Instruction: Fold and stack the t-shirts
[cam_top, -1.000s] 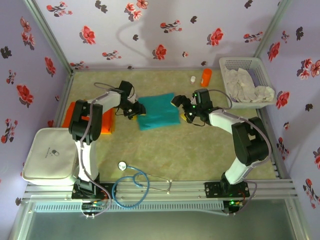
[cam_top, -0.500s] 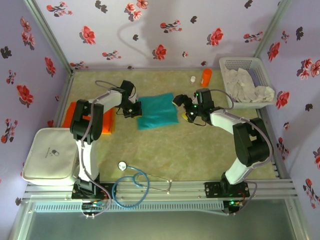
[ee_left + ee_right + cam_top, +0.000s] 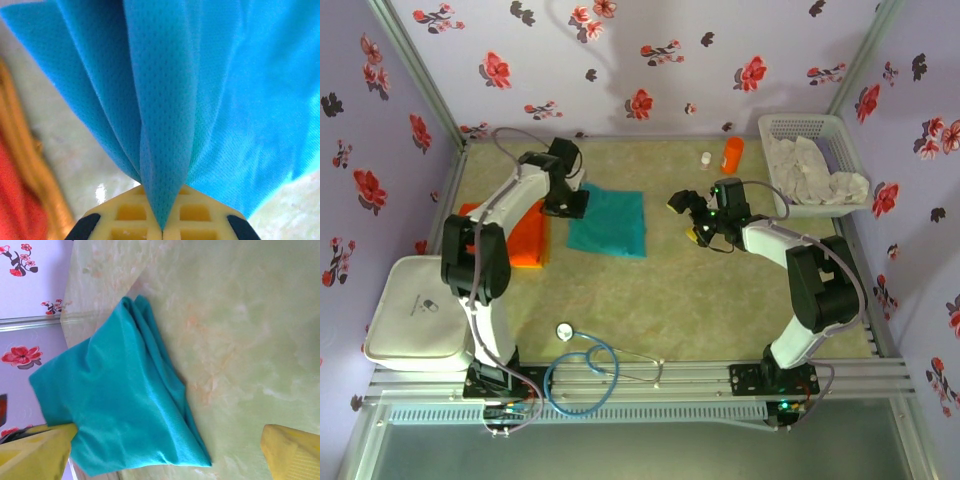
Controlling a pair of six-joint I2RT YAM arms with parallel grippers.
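Observation:
The teal-green t-shirt point(image 3: 608, 222) lies folded left of the table's middle. My left gripper point(image 3: 572, 203) is shut on its left edge. In the left wrist view the cloth point(image 3: 200, 90) hangs in pleats, pinched where the yellow pads meet at my left gripper point(image 3: 162, 227). The orange t-shirt point(image 3: 528, 238) lies folded just left of the teal one, and its edge point(image 3: 17, 200) shows beside the jaws. My right gripper point(image 3: 692, 218) stands open to the right of the teal shirt, apart from it. Its yellow fingers point(image 3: 292, 452) are spread wide, with the teal shirt point(image 3: 125, 405) ahead.
A white basket point(image 3: 798, 125) with white cloths stands at the back right. An orange bottle point(image 3: 732, 153) and a small white bottle point(image 3: 705, 158) stand near the back wall. A white case point(image 3: 420, 310) sits at the near left, a stethoscope point(image 3: 585, 365) near the front edge.
My left gripper has dragged the teal shirt leftward and towards the back, nearer the orange shirt. The right gripper no longer touches the shirt's right edge and stays where it was.

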